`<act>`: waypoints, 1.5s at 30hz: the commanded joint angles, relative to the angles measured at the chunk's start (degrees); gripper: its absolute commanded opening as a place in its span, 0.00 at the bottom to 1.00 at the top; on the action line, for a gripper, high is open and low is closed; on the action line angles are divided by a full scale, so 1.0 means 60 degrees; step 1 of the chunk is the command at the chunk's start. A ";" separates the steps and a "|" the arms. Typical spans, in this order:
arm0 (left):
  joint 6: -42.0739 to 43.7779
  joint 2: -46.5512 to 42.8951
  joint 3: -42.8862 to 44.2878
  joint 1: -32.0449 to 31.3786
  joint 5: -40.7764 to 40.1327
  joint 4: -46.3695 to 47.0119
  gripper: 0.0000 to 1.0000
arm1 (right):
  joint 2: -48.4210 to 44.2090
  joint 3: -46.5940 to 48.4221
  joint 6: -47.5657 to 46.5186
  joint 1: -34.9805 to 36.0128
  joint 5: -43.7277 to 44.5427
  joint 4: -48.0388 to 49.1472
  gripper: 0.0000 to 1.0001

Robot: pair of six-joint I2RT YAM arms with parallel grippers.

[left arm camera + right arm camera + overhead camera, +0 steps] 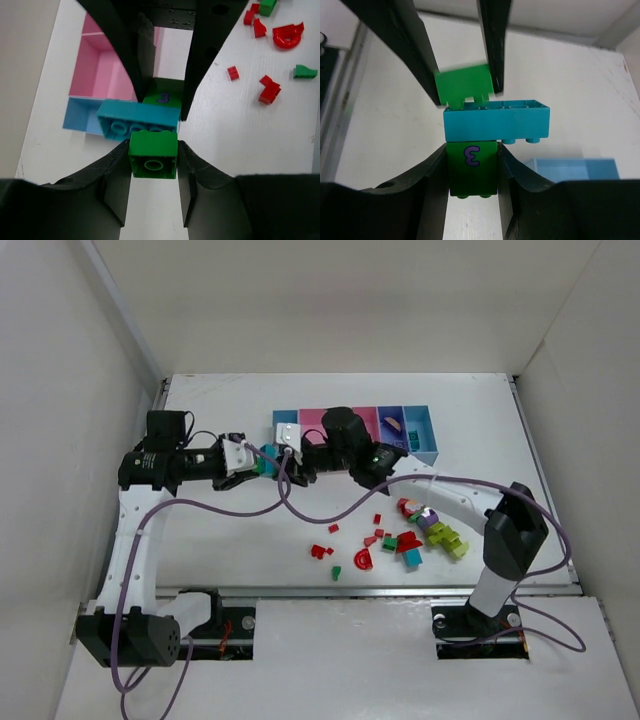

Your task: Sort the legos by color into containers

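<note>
We have a small stack of three legos held in the air between the two arms, just off the left end of the containers (pixel 434 435). The left hand (pixel 152 151) is pinching the plain green brick (pixel 152 157) at one end of the stack. The right hand (pixel 471 156) is pinching the numbered green brick (pixel 472 172) at the other end. The teal brick (pixel 139 121) sits joined between the two and sticks out sideways past both.

As we read it, the step is to pull the stack apart so each colour can go to its own bin. To do that well we would hold both pinches square on the flat sides. Then we would tilt one wrist a little to peel the studs loose. A straight tug could let go suddenly and fling the teal piece. The teal will likely come away on one of the greens, so a second split would follow.

From above, the arms partly hide the stack. We can only say it seems to hang over the table (pixel 250 550) beside the light blue end bin (pixel 80 120), not inside it. There is bare table to the left and on the near side, and the loose legos (pixel 409 540) lie well apart to the right. The side wall (pixel 60 390) stands beyond the left elbow, so a sideways pull needs watching there.
</note>
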 commanded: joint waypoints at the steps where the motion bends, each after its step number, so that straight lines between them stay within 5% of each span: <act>1: -0.1275 -0.0260 0.0149 -0.0079 0.0175 0.1111 0.00 | -0.0479 -0.0673 0.0831 -0.0893 0.0406 0.0047 0.00; 11: -0.6081 0.0849 0.0368 -0.0269 -0.0482 0.4422 0.00 | -0.1170 -0.1437 0.1171 -0.2475 0.1344 0.0135 0.00; 16: -0.7536 0.2635 0.0792 -0.1436 -0.3432 0.5802 0.00 | -0.1083 -0.1350 0.1259 -0.3047 0.1681 0.0135 0.00; 19: -0.7538 0.3560 0.1347 -0.2302 -0.5064 0.5804 0.00 | -0.0950 -0.1087 0.1259 -0.3195 0.1681 0.0135 0.00; 29: -0.5987 0.6124 0.2009 -0.2071 -0.5158 0.6654 0.00 | -0.0775 -0.0602 0.1040 -0.3502 0.0979 0.0135 0.00; 45: -0.4813 0.7341 0.2199 -0.2071 -0.4967 0.6625 0.09 | -0.0071 -0.0031 0.0951 -0.3590 0.0715 0.0047 0.00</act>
